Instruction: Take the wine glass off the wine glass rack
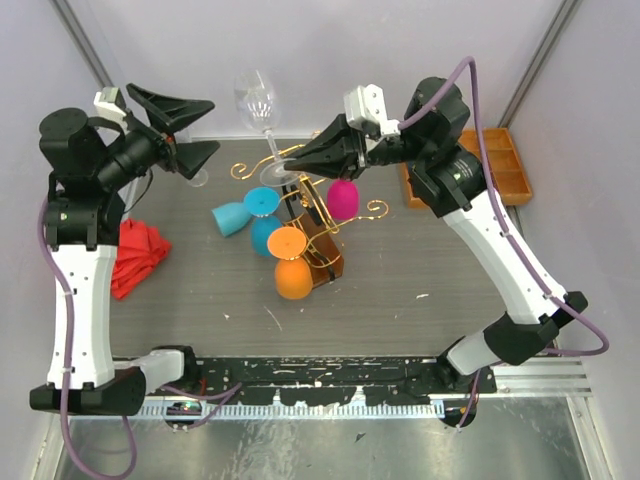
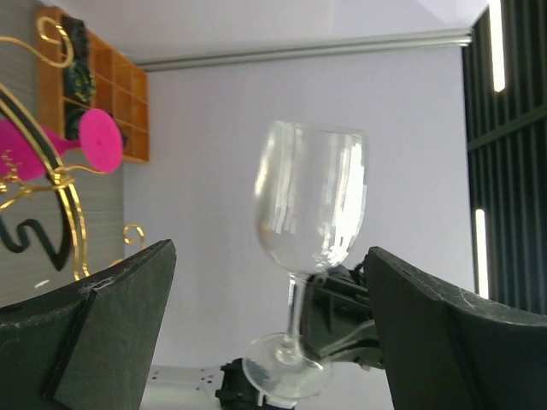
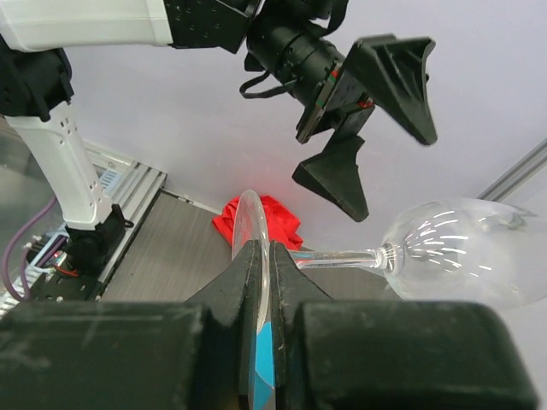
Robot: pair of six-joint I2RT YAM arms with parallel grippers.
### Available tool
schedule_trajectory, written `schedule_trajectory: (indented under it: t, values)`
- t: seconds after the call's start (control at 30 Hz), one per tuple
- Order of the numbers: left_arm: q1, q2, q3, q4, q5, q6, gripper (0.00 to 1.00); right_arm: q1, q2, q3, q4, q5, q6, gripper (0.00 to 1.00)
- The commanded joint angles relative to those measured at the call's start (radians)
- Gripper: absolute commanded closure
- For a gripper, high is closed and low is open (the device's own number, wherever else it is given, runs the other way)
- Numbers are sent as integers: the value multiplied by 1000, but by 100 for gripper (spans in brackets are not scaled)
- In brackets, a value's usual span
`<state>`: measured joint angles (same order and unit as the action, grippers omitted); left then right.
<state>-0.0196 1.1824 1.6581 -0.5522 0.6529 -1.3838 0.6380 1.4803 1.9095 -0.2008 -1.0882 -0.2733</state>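
Observation:
My right gripper [image 1: 292, 163] is shut on the foot of a clear wine glass [image 1: 256, 100] and holds it in the air, bowl pointing away, above the far left of the gold wire rack [image 1: 305, 205]. In the right wrist view the fingers [image 3: 248, 265] pinch the foot's rim and the bowl [image 3: 461, 252] lies to the right. My left gripper [image 1: 212, 127] is open and empty, just left of the glass and apart from it. In the left wrist view the glass [image 2: 312, 201] shows ahead between the open fingers [image 2: 128, 290].
Pink [image 1: 343, 198], blue [image 1: 232, 215], teal [image 1: 268, 237] and orange [image 1: 290, 272] glasses hang on or lie around the rack's brown base [image 1: 325, 255]. A red cloth [image 1: 135, 255] lies at the left. A compartmented wooden tray [image 1: 505, 165] stands at the far right.

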Motion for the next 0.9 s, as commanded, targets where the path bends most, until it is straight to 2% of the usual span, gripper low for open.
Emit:
schedule_trajectory:
  t: [0.0,0.4,0.83,0.87]
  values:
    - [-15,-9,-50,194,98,-126,2,17,-23,15,48,27,-42,100]
    - [-49,-3,-111,244,120,-172,2,110,31,51,41,4,2,100]
    - [-91,17,-108,246,130,-167,0,118,47,56,29,1,38,100]
    - [-91,17,-113,257,131,-168,2,119,49,56,29,-1,42,100]
